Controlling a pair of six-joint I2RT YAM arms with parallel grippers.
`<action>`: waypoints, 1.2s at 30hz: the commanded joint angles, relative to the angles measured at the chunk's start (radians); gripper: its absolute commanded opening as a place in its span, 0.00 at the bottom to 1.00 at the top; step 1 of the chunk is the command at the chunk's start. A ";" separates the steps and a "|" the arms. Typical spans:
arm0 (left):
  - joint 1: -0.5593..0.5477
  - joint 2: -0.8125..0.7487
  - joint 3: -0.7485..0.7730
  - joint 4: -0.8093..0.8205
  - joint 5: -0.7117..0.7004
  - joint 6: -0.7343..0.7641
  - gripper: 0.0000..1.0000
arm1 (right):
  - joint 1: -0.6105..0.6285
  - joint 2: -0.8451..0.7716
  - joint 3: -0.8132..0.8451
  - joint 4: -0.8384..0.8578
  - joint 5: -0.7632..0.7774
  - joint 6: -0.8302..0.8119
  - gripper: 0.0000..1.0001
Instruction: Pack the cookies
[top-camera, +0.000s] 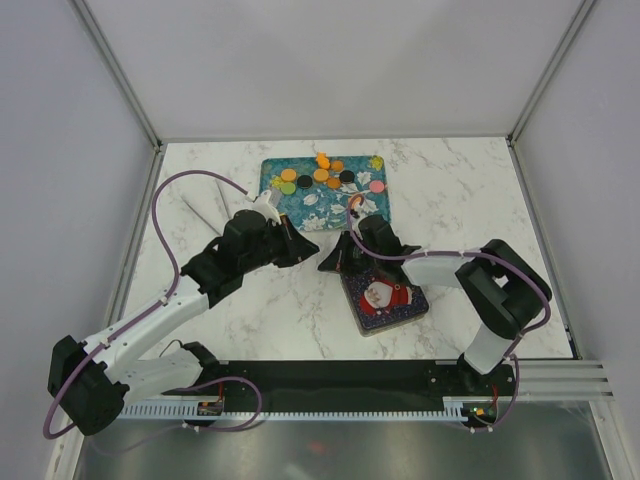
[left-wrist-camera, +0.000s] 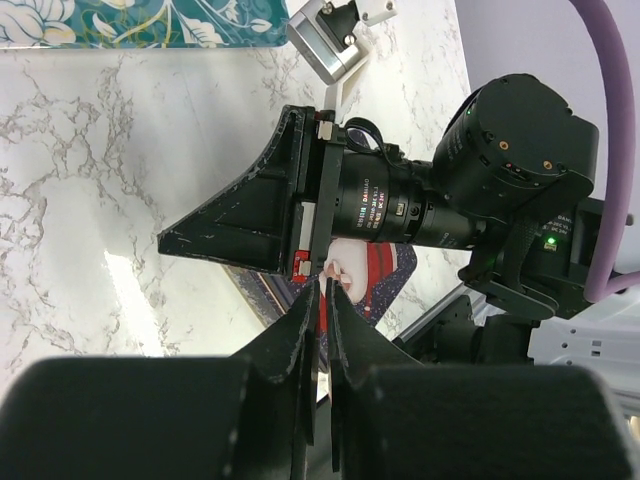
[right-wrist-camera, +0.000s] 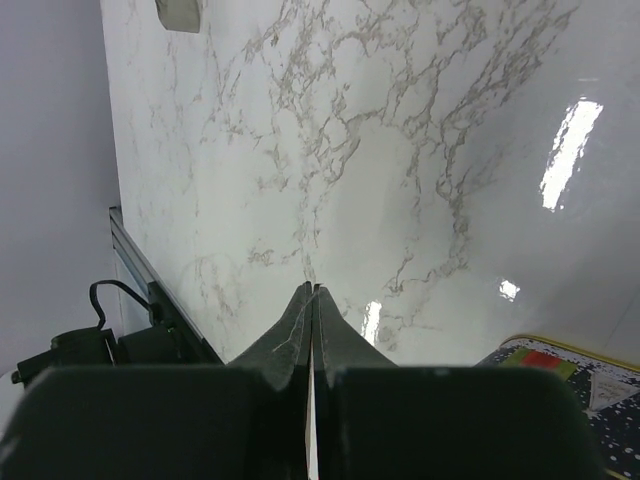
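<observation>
The cookies (top-camera: 322, 175), small flat discs in orange, black, green and pink, lie on a teal floral tray (top-camera: 300, 205) at the back middle of the table. In front of it, to the right, is a dark tin with a Santa picture (top-camera: 385, 300), also seen as the Santa tin (left-wrist-camera: 385, 275) past my left fingers. My left gripper (top-camera: 312, 254) and right gripper (top-camera: 324, 266) point at each other between tray and tin, tips close together. The left gripper (left-wrist-camera: 325, 287) and the right gripper (right-wrist-camera: 313, 290) are both shut, with nothing seen between the fingers.
The right arm's black fingers (left-wrist-camera: 240, 230) and wrist camera fill the middle of the left wrist view. A corner of the teal tray (left-wrist-camera: 150, 25) shows at its top. Thin grey rods (top-camera: 212, 205) lie left of the tray. White walls enclose the marble table (top-camera: 470, 200).
</observation>
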 joint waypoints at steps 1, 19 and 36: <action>0.007 0.005 0.001 0.010 0.017 0.044 0.11 | -0.004 -0.016 0.025 -0.098 0.071 -0.062 0.00; -0.018 0.123 -0.083 0.151 0.063 -0.001 0.52 | -0.192 -0.482 0.122 -0.525 0.206 -0.188 0.39; -0.123 0.416 -0.163 0.502 0.171 -0.133 0.73 | -0.312 -0.677 -0.136 -0.654 0.350 -0.323 0.87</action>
